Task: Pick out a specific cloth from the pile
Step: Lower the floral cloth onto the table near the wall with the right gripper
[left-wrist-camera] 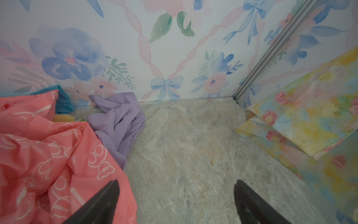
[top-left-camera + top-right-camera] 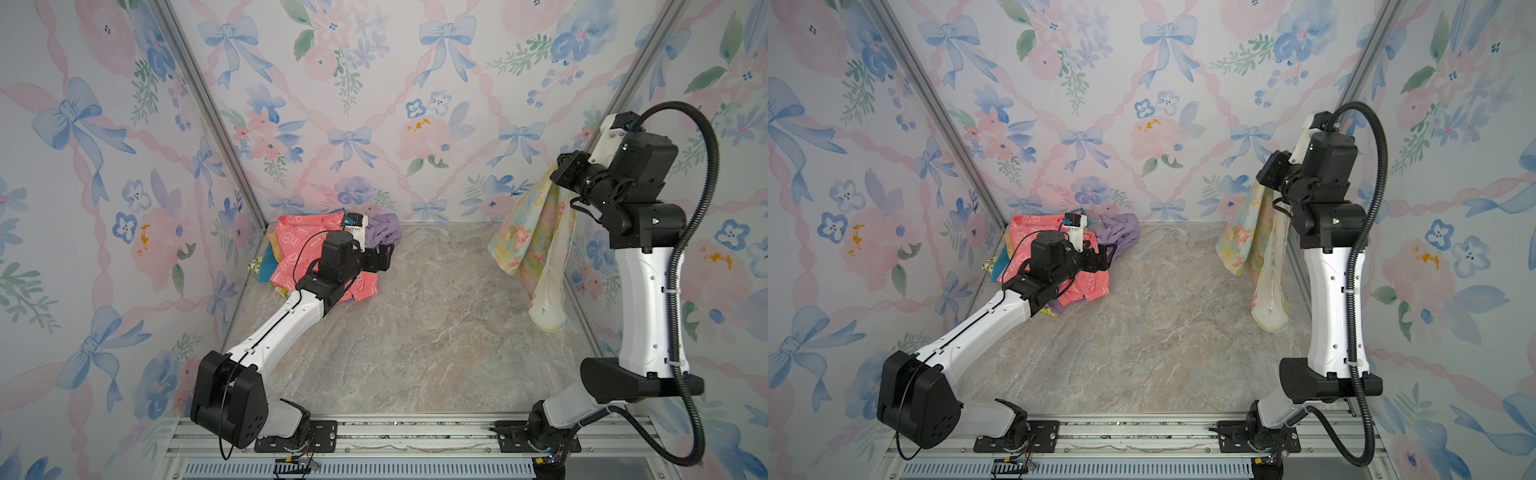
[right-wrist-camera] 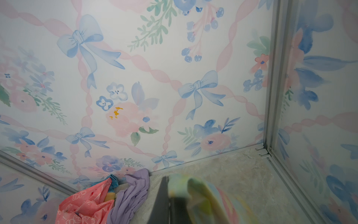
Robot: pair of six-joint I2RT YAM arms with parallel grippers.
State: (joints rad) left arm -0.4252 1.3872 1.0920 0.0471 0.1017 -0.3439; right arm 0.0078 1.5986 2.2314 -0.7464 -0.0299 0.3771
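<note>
Right tool (image 2: 557, 170) is clamped together on the cloth (image 2: 528, 237), raised high at 2 o'clock of the desk (image 2: 415, 340), close to the right wall (image 2: 731, 208). The cloth is pale yellow with pink flowers and blue/green blotches. It hangs from the grip in long folds, white underside showing on the lowest flap. Can't tell if that tip touches the desk. In the right wrist view it's bunched against one dark finger (image 3: 163, 195), blurred.

The pile (image 2: 286, 249) is at 10 o'clock, pushed into the far left corner against the back wall (image 2: 374, 104) and the aluminium corner rail (image 2: 218, 124). It's well apart from the cloth, with desk surface between them.
- Coral-pink cloth (image 1: 58, 145) with white outline prints is on top.
- Lilac cloth (image 1: 118, 120) is at the pile's 2 o'clock, crumpled, touching the back wall.
- Teal cloth (image 1: 64, 100) is behind the coral one, mostly covered.
- Lemon-print edge (image 2: 254, 262) pokes out at the pile's 9 o'clock, small.

Left tool (image 1: 176, 183) has its jaws apart with nothing between them, well above the desk at the pile's 3 o'clock edge. One finger is over the coral hem, the other over the desk. Left arm (image 2: 282, 328) lies across the pile's 5 o'clock side and hides that part in both top views. Black cable conduit (image 2: 715, 166) loops around the right arm (image 2: 648, 299) at 3 o'clock.
</note>
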